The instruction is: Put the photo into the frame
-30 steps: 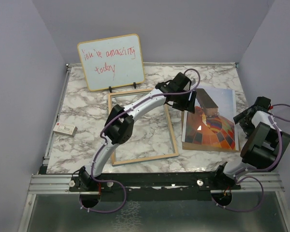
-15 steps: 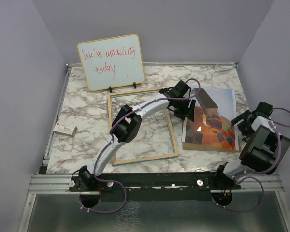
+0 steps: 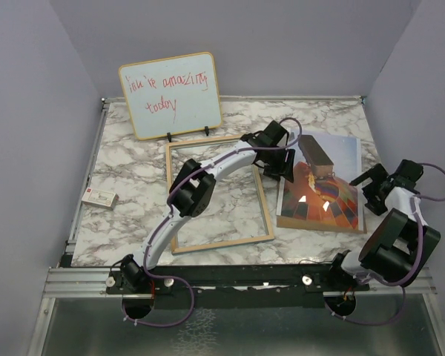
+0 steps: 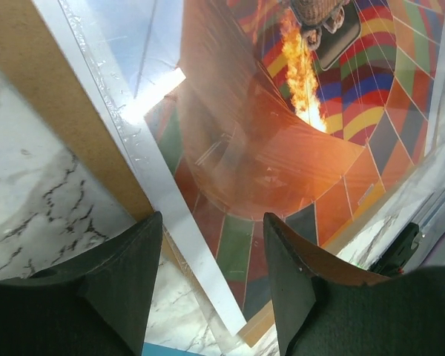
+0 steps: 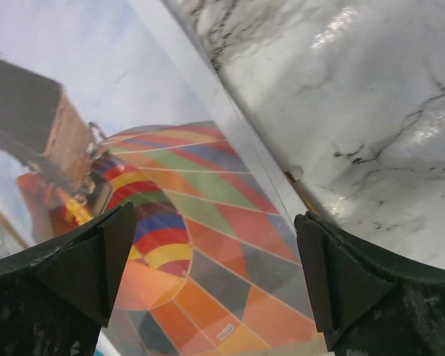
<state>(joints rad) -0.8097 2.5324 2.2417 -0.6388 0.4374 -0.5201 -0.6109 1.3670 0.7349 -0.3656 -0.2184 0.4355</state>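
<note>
Now spread apart over the colourful rectangular balloon photo: left gripper at nine o'clock, right gripper at three.

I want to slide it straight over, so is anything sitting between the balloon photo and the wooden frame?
Nothing visible lies between the balloon photo and the frame; their edges nearly meet. Only the left arm stretches over the frame's opening, with the left gripper at the photo's edge.

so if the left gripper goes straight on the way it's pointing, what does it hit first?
The photo: the left gripper points down at its white-bordered edge, jaws open on either side of it. How far above it the gripper sits is unclear.
</note>
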